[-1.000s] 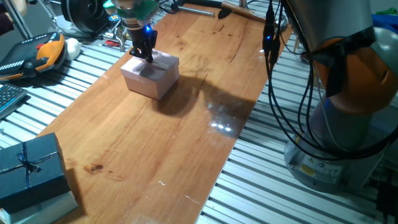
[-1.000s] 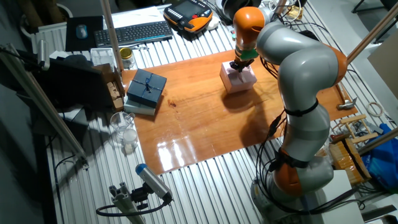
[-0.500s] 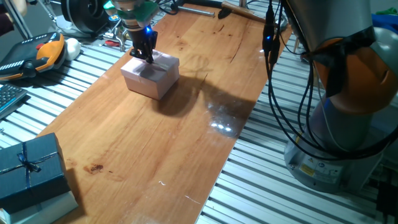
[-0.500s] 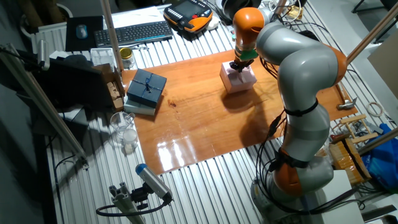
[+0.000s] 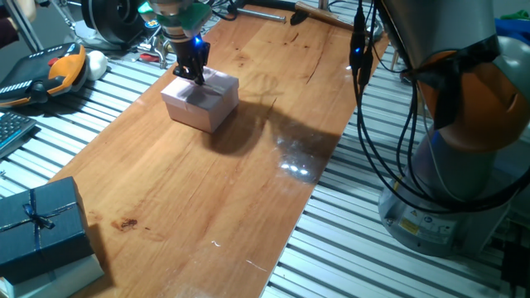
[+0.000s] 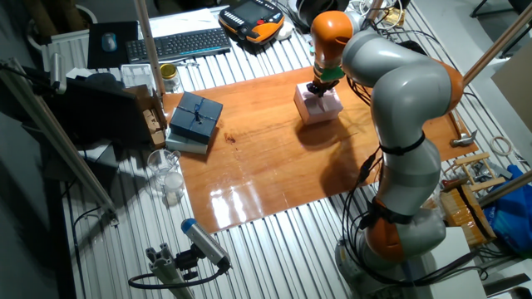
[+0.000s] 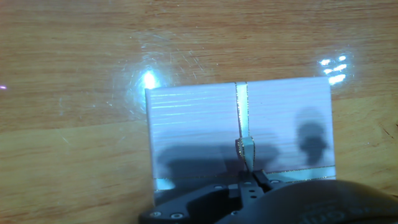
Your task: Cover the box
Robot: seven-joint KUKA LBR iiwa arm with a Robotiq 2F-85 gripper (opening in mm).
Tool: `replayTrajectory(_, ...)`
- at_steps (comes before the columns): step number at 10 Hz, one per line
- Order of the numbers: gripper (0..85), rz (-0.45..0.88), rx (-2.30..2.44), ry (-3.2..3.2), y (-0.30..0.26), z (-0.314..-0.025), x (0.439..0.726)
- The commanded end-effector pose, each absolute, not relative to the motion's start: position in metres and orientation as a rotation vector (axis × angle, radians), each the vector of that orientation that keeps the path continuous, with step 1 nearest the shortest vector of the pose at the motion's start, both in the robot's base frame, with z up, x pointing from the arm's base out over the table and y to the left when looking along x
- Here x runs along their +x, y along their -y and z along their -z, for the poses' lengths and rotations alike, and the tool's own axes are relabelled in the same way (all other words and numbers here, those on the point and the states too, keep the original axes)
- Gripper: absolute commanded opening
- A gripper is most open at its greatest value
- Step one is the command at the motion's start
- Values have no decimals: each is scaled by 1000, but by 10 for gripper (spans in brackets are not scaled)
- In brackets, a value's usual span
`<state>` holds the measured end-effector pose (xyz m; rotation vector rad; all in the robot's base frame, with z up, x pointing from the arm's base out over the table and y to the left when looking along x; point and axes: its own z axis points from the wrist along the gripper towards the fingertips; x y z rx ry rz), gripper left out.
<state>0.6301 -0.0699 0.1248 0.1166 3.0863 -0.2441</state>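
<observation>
Your box point(image 5: 201, 101) is sitting on the desk point(image 5: 215, 190) up around 11 o'clock in one fixed view, with the pink lid point(image 7: 239, 134) already on top of it. In the hand view you're looking straight down on that lid: pale pink, a thin string point(image 7: 241, 109) running from 12 o'clock down the middle, and another strand along the 6 o'clock edge.

The gripper point(image 5: 190, 71) is right over the lid, tips down at its top face. In the hand view the jaws look pinched together on the little loop of string near the middle of the lid, though it's tight and dark down there, so you can't be fully sure they're gripping rather than just touching it.

The other fixed view shows the arm point(image 6: 391, 91) bent over from 3 o'clock, with the box at roughly 1 o'clock on the desk. The dark blue ribboned box point(image 6: 196, 119) sits well apart at the desk's 9 o'clock edge. A keyboard point(image 6: 179, 43) lies beyond the desk at 11 o'clock.
</observation>
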Motion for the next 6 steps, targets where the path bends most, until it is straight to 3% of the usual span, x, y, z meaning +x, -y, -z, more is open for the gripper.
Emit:
replayTrajectory(1, 0, 240, 116, -3088, 70, -125, 630)
replayTrajectory(6, 0, 224, 127, -3082, 71, -120, 630)
